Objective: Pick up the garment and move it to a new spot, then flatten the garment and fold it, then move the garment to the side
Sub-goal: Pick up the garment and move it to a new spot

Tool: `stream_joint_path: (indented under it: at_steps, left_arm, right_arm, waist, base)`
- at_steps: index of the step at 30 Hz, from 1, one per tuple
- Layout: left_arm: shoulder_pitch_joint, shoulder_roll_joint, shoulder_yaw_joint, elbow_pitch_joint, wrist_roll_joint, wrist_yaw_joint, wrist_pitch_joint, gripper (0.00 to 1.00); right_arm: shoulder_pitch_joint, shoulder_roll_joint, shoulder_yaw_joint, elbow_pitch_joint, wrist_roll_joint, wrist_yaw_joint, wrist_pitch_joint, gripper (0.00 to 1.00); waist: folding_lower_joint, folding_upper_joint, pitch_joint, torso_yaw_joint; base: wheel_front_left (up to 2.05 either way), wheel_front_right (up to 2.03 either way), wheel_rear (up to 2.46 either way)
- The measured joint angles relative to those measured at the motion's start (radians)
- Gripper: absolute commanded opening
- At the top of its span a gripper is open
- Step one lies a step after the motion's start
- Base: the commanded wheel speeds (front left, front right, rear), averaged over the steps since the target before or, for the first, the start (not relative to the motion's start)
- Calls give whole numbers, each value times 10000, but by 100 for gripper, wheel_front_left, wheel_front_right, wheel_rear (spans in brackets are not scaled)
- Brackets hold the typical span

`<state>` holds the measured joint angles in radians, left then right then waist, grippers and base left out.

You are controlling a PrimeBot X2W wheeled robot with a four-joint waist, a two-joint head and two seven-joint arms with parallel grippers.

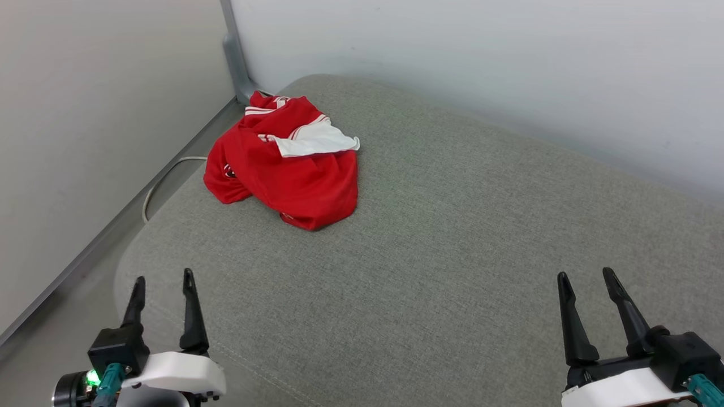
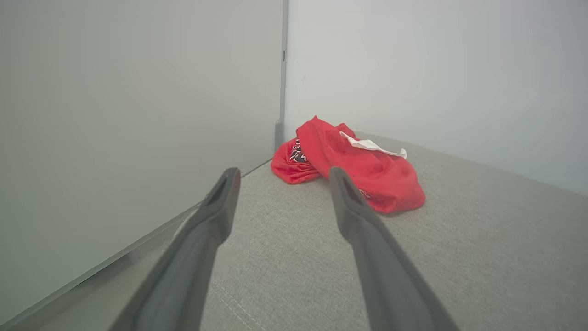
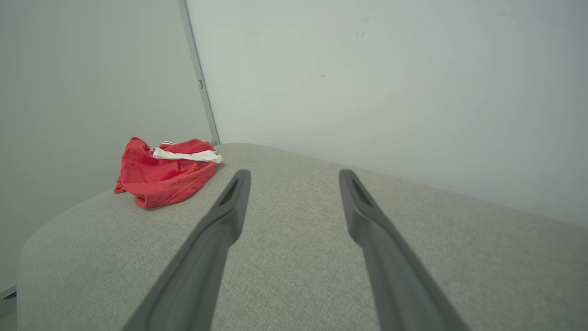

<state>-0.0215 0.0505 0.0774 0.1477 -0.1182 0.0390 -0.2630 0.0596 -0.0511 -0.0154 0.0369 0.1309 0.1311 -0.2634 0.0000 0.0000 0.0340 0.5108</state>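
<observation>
Left pincer: its two long dark fingers stand apart with nothing between them, at the lower left of the head frame over the cushion's near edge. I read the wide stance as readiness to go straight onto cloth.
Right pincer: spread and empty too, at the lower right of the head frame, well apart from the shirt.
Garment: the red jersey T-shirt with white sleeves and striped trim lies crumpled in a heap at the upper left of the head frame, on the cushion's far corner near the wall. One white sleeve is flopped over the top. A scrap of black-and-white print shows in a fold in the left wrist view.
Support: the grey woven-fabric cushion is bare through the middle and right of the frame, which I judge the likely new spot.
Surroundings: a grey metal corner post and a thin white cable on the floor beside the cushion's left edge.
Step in hand: I judge the first pick not yet made. The heap sits straight ahead of the left arm's fingers, so that arm looks better placed.
Risk: the heap sits close to the edge, and a push toward the upper left could tip it off.
</observation>
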Motion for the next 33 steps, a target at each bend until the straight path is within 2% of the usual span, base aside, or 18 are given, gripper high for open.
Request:
stream_joint_path:
  at_steps: [7, 16, 24, 28, 33]
  left_arm:
    - [-556, 176, 644, -79, 98, -499, 0, 100]
    - [-3124, 784, 1494, 546, -251, -1133, -2, 100]
    - [-5563, 2061, 1781, 1712, -510, -1538, -2, 100]
    - [-6794, 2765, 1812, 2454, -1103, -1620, 130, 100]
    - [-8164, 3557, 1327, 3371, -2217, -1682, 1586, 100]
  right_arm:
    - [-164, 0, -2, -119, -251, 0, 0, 100]
    - [-912, 2, -35, -740, -1058, 0, 0, 100]
    - [-1599, 2, -23, -1486, -1517, 0, 0, 100]
    - [-1927, 4, -65, -1883, -1701, 0, 0, 100]
    - [-2128, 4, -176, -2272, -1908, 0, 0, 100]
  waist:
    - [0, 0, 292, -348]
    - [0, 0, 1497, -977]
    - [1, 0, 2861, -1751]
    - [2, 0, 3537, -2078]
    - [2, 0, 4306, -2366]
  base:
    - [0, 0, 0]
    - [0, 0, 0]
    - [0, 0, 0]
    - [0, 0, 0]
    - [0, 0, 0]
